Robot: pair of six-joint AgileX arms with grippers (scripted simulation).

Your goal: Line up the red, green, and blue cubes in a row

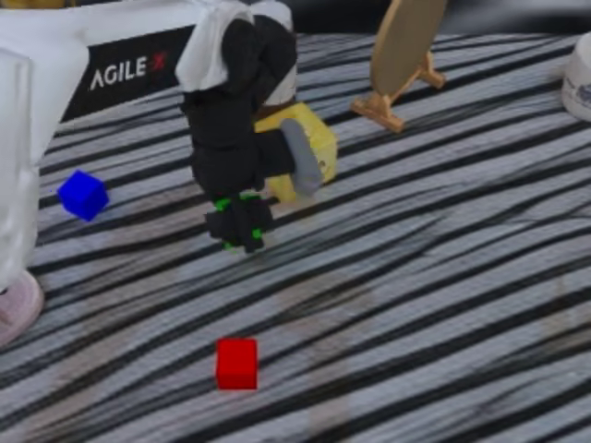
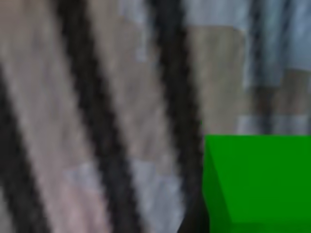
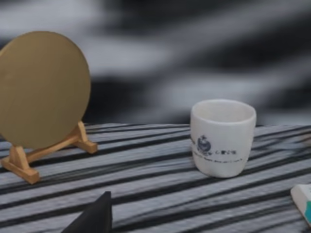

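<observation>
The left gripper [image 1: 242,224] stood low over the striped table [image 1: 443,305], pinching the green cube [image 2: 257,182]; the blue cube [image 1: 83,195] lay far left, the red cube [image 1: 237,363] near the front; such cubes looked light and stiff, best held on flat opposite sides; the right gripper was just visible in its own wrist view.

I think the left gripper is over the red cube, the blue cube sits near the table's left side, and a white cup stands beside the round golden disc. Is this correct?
One detail is wrong. The left gripper is over the green cube, not the red one, as the left wrist view shows. The red cube lies alone nearer the top view's bottom edge. The blue cube, white cup and golden disc are as you say.
</observation>
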